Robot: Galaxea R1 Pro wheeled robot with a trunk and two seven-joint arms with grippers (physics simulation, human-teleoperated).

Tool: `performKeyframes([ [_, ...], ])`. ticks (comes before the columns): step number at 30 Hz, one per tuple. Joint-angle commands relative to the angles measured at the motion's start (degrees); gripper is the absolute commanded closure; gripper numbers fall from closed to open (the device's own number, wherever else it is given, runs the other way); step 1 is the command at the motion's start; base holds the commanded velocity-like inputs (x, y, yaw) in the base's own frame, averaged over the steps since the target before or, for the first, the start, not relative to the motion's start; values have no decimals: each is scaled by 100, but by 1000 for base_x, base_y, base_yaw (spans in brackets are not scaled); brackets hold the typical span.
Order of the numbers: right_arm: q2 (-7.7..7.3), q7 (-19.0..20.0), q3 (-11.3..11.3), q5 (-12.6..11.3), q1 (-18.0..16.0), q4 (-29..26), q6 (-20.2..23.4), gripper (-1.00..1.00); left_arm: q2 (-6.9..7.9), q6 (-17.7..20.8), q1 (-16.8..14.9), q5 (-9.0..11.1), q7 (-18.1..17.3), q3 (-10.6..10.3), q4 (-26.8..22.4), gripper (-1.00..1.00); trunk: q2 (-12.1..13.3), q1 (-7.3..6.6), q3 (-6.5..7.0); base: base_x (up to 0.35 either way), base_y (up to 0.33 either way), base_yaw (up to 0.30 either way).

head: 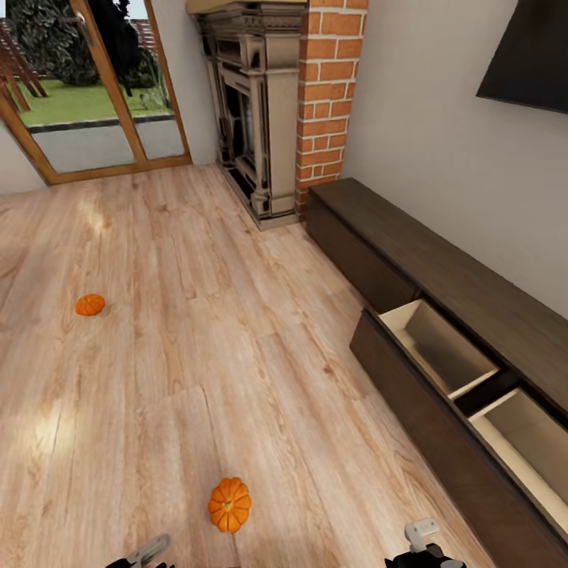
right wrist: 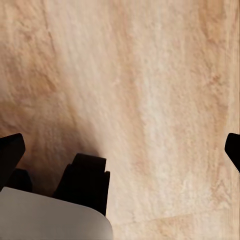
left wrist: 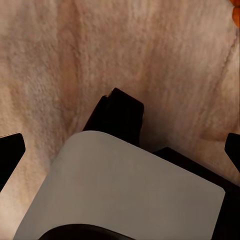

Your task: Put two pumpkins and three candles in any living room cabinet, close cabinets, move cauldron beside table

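Two orange ribbed pumpkins lie on the plank floor: the near pumpkin (head: 229, 504) sits between my arms, and the far pumpkin (head: 90, 304) is off to the left. An orange sliver of a pumpkin (left wrist: 236, 15) shows in the left wrist view. The low dark brown cabinet (head: 442, 260) runs along the right wall. Its wide drawer (head: 439, 347) is pulled out, and its pale compartments are empty. My left gripper (left wrist: 121, 150) and right gripper (right wrist: 120, 150) hang open over bare floor, holding nothing. The candles, the cauldron and the table are out of view.
A carved cream fireplace (head: 331, 102) stands at the far end of the cabinet, with a black TV (head: 528, 55) on the wall above the unit. A wood-framed glass door (head: 95, 95) is at the back left. The open drawer front (head: 410, 379) juts into the floor space.
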Motion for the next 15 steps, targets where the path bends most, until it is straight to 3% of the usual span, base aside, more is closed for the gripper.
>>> performKeyframes([
  [1, 0, 0, 0, -1, 0, 0, 0, -100, 0, 0, 0, 2, 1, 2, 0, -100, 0, 0, -4, 0, 0, 284],
  [15, -2, 0, 0, -4, 0, 0, -9, -100, 0, 0, 0, 2, 0, 4, 0, -100, 0, 0, -12, 0, 0, 288],
])
